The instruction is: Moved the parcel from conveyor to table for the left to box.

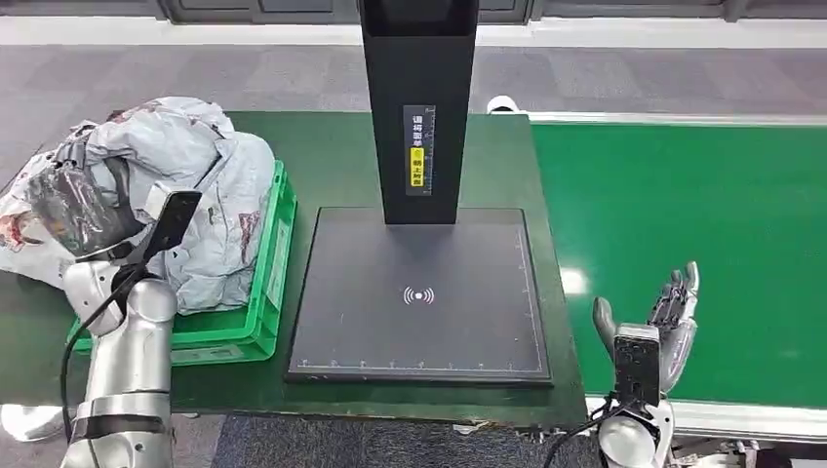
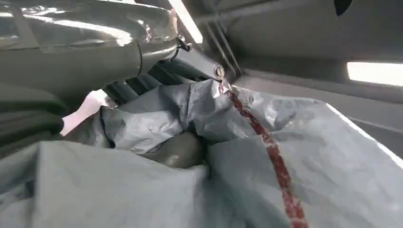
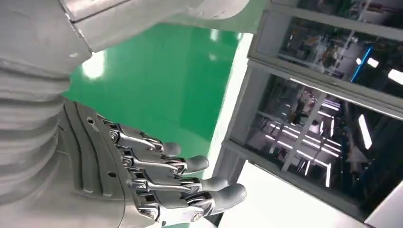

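Head view, inventory of the station: green crate (image 1: 263, 322) on the dark green table (image 1: 332, 156), at the robot's left, heaped with grey plastic parcel bags (image 1: 210, 195) that rise above its rim and spill over its far-left side; the robot's glossy, dark grey left hand lies at the left of the heap. Left arm (image 1: 127, 380), silver, reaches up to the heap beside the crate's near-left corner; its wrist camera unit sits against the bags. Left hand (image 2: 71, 47): in the left wrist view, grey cover and dark fingers (image 2: 138, 85) lie pressed against the crumpled grey parcel (image 2: 285, 156), which carries a red strip (image 2: 275, 161) along its surface; whether the fingers are closed on the plastic cannot be told, since folds of the bag hide them. Black scanner platform (image 1: 419, 292) with a white wireless symbol stands in the table's centre, a black upright column (image 1: 419, 107) rising from its far edge, bearing a label with a yellow patch. Green conveyor belt (image 1: 683, 224) runs along the right of the table. Right hand (image 1: 673, 322): raised over the belt's near edge, fingers (image 3: 190, 164) extended and slightly apart, thumb out to the side, holding nothing and touching nothing.
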Controlling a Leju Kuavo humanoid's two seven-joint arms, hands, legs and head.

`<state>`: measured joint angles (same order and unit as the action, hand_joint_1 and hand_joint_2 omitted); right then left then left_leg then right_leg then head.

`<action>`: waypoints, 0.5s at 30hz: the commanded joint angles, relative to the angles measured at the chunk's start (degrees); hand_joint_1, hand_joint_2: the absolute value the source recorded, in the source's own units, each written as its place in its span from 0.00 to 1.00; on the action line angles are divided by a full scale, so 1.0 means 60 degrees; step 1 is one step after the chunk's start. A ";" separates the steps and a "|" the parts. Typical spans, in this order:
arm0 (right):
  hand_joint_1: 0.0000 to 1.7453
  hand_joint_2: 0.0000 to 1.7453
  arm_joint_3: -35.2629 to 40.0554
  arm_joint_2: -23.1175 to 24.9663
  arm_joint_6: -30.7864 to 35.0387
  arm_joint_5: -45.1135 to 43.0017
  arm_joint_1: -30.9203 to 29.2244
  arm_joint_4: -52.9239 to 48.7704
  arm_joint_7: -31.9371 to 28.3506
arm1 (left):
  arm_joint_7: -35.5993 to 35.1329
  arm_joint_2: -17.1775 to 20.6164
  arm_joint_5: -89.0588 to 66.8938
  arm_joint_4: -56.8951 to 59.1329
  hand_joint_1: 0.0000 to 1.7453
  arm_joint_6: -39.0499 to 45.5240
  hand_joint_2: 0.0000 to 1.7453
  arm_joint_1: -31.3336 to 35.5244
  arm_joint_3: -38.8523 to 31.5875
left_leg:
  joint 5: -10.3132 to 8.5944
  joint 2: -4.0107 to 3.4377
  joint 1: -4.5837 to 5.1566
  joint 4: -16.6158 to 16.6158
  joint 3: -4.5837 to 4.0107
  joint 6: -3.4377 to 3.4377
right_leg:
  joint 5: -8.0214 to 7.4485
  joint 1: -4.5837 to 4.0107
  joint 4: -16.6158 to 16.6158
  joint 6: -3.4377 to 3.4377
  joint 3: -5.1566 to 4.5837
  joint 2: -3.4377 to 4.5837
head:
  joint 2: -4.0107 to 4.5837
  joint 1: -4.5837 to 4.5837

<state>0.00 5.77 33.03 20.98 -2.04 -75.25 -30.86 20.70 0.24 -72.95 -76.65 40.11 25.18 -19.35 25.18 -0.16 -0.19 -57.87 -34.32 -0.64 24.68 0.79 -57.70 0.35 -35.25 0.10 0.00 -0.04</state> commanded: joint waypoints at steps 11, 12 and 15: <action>0.00 1.00 -0.0587 -0.0033 -0.0084 0.0548 -0.0055 -0.0529 0.0230 | -0.2331 0.1597 0.0209 0.4579 1.00 -0.3687 1.00 -0.0135 0.1806 | -0.0021 0.0075 0.0014 0.0037 0.0033 0.0000 | 0.0011 0.0013 0.0020 -0.0004 0.0042 -0.0080 | 0.0000 0.0000; 0.00 1.00 -0.0579 -0.0049 -0.0181 0.0604 -0.0096 -0.0484 0.0231 | -0.1866 0.1688 0.0644 0.5257 1.00 -0.4562 1.00 -0.0248 0.2296 | -0.0023 0.0079 0.0011 0.0041 0.0038 0.0000 | 0.0008 0.0011 0.0028 -0.0006 0.0048 -0.0086 | 0.0000 -0.0004; 0.00 1.00 -0.0488 -0.0087 -0.0507 0.0640 -0.0322 -0.0165 0.0191 | -0.0652 0.1991 0.1397 0.5695 0.11 -0.6191 1.00 -0.1061 0.3636 | -0.0013 0.0022 0.0021 0.0047 0.0067 0.0000 | -0.0001 0.0016 0.0033 -0.0004 0.0053 -0.0029 | 0.0000 -0.0004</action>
<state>-0.17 5.75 32.48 23.89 -1.06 -78.90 -29.66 7.37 5.16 -75.30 -67.33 21.59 21.54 -19.31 25.17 -0.18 -0.14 -57.87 -34.27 -0.65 24.65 0.79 -57.69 0.33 -35.27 0.06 0.00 -0.07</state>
